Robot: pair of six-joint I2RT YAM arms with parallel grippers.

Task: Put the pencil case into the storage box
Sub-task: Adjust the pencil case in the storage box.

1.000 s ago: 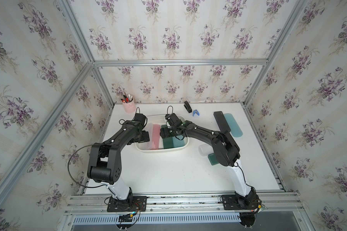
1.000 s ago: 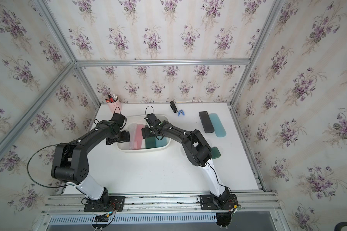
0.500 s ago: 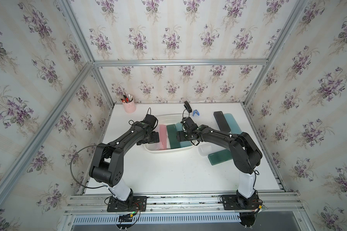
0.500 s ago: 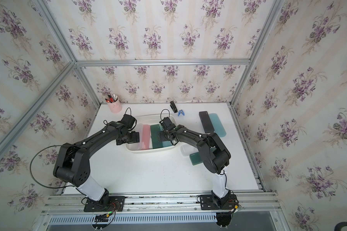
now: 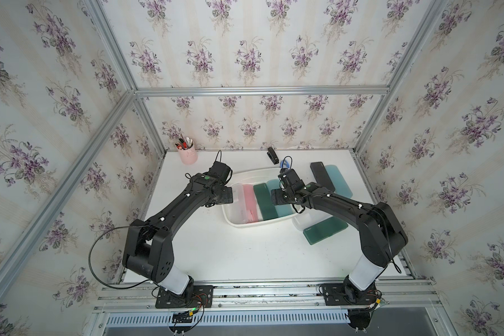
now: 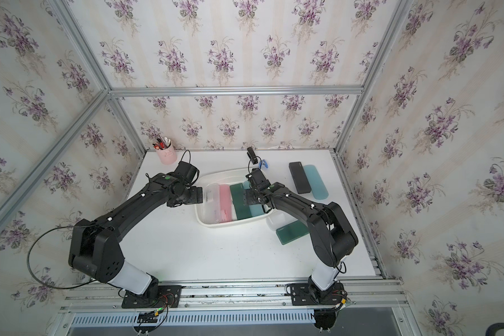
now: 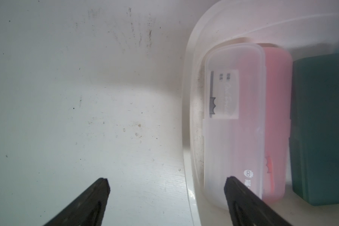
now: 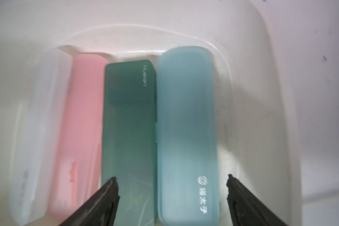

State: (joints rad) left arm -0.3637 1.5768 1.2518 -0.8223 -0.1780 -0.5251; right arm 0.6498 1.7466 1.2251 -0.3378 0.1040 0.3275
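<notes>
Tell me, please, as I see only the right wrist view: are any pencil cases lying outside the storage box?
Observer: Yes, a dark green case lies on the table just off the near right corner of the storage box.
Operator: Any others?
Observer: A black case and a light blue case lie side by side at the table's far right.
Operator: And the other arm?
Observer: The left gripper is open, straddling the box's rim.

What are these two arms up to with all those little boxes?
Two robot arms are packing pencil cases into a white storage box. Four lie side by side in it: a clear case, a pink case, a dark green case and a light blue case. The left gripper and right gripper are open and empty above it. Others, like a black case, lie outside on the table.
</notes>
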